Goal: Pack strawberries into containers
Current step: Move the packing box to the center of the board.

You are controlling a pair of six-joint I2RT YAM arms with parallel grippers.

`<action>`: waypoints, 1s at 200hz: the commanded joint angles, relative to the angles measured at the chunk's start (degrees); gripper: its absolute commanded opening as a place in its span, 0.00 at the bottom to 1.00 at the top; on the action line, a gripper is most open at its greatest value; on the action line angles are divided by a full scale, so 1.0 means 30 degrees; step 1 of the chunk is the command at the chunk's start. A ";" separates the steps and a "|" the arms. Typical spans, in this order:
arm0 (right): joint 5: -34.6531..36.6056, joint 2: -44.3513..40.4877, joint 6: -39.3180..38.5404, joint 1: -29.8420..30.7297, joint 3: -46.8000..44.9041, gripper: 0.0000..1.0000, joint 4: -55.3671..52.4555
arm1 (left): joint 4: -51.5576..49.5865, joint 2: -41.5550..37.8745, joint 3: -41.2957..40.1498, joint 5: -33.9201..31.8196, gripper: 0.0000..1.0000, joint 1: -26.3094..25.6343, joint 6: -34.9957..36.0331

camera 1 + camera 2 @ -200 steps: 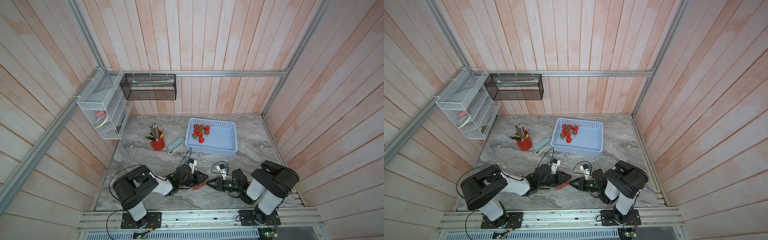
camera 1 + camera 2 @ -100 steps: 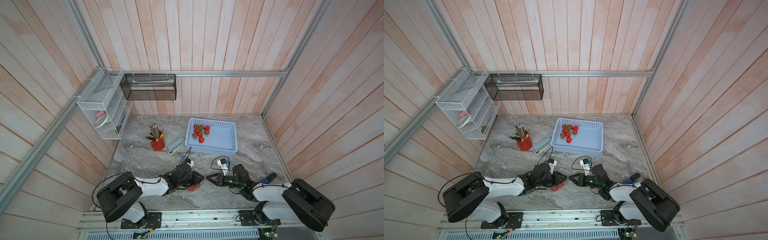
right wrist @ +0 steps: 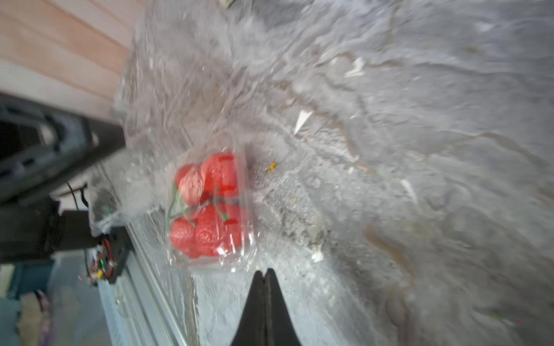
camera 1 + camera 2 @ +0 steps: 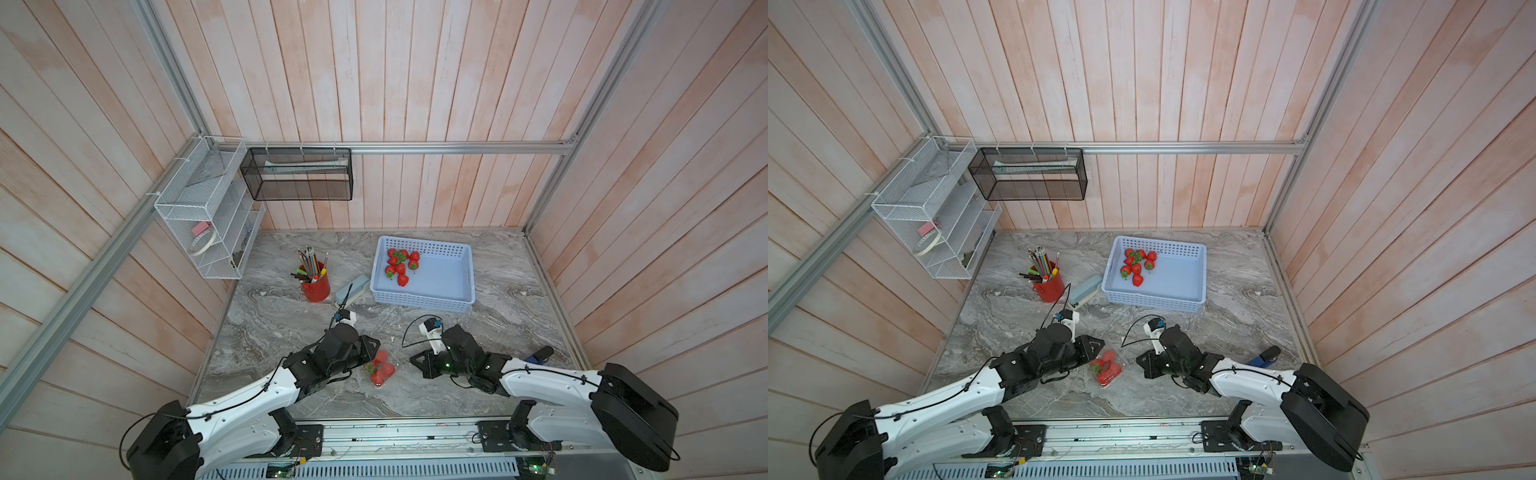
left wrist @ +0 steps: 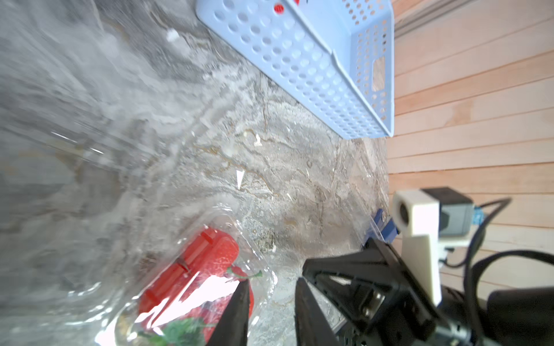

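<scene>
Right jaws closed; clear container [image 3: 209,209] holds 4 strawberries [image 3: 209,206].

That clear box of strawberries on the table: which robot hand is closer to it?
The left. The left gripper sits right at the edge of the clear strawberry box, its fingertips overlapping it in the wrist view. The right gripper is shut and stands a clear gap away on the opposite side.
</scene>
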 commanded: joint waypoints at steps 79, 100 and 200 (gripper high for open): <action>-0.1399 0.4326 -0.3887 0.3040 0.3973 0.00 -0.2376 | -0.7484 -0.4748 0.1968 -0.4478 0.32 0.1410 0.1134; -0.1279 0.5154 -0.4057 0.3025 0.4526 0.00 -0.2395 | -0.7716 -0.5010 0.2008 -0.4581 0.32 0.1458 0.1193; -0.1408 1.0483 -0.3496 0.0326 1.0612 0.01 -0.1132 | -0.7702 -0.5219 0.1476 -0.4462 0.34 0.1562 0.1135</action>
